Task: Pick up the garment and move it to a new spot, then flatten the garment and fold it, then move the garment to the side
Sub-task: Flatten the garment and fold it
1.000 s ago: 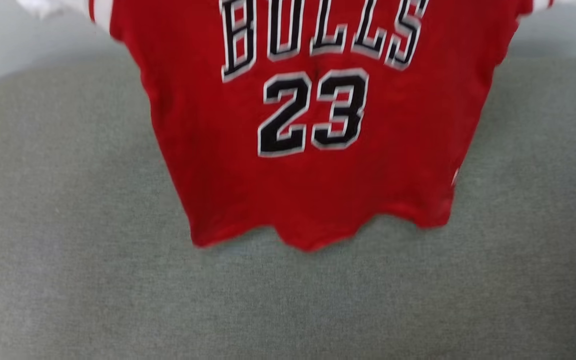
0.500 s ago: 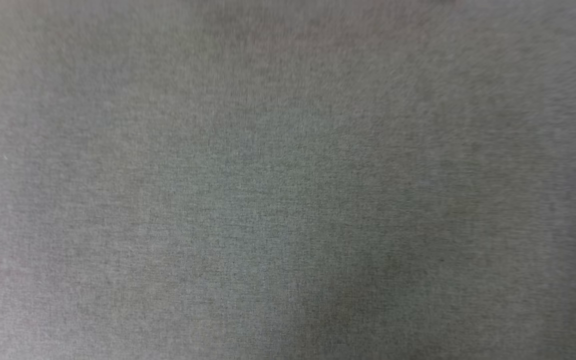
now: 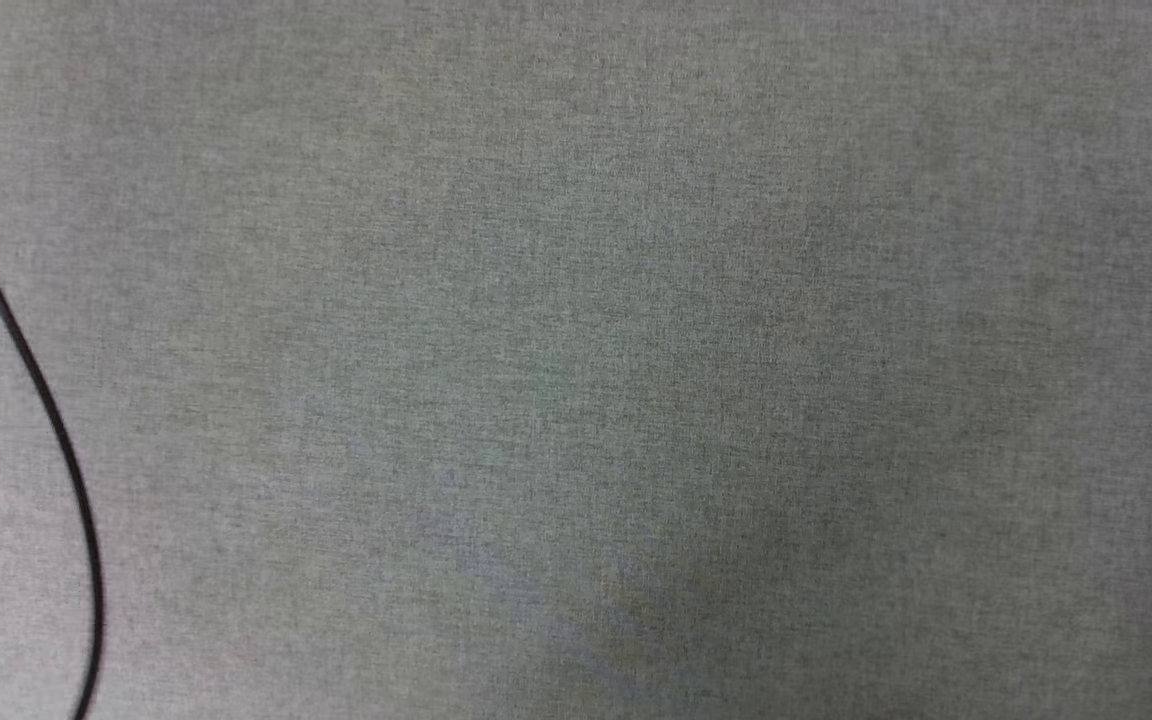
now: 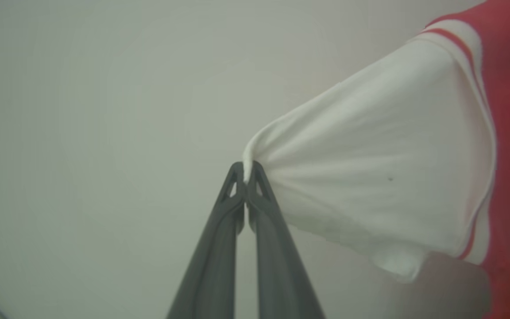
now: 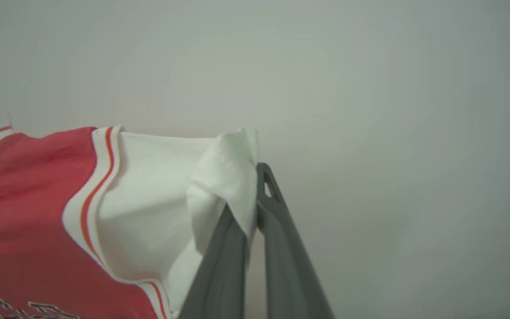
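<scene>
The garment point(image 4: 392, 168) is a red jersey with white short sleeves and red-and-white striped seams. In the left wrist view my left gripper point(image 4: 247, 173) is shut on the edge of one white sleeve, which stretches taut to the right toward the red body. The right wrist view has my right gripper point(image 5: 255, 177) shut on the other white sleeve of the garment point(image 5: 148, 204), bunched over the left finger, with the red body at lower left. Both sleeves hang in the air against a pale wall.
The head view looks straight down on a grey-green fabric surface point(image 3: 636, 350). A thin black cable point(image 3: 46, 400) curves down its left side.
The head camera has tilted down: the red jersey that hung across the top a second ago has left the head view. The black cable now sits higher and further in.
</scene>
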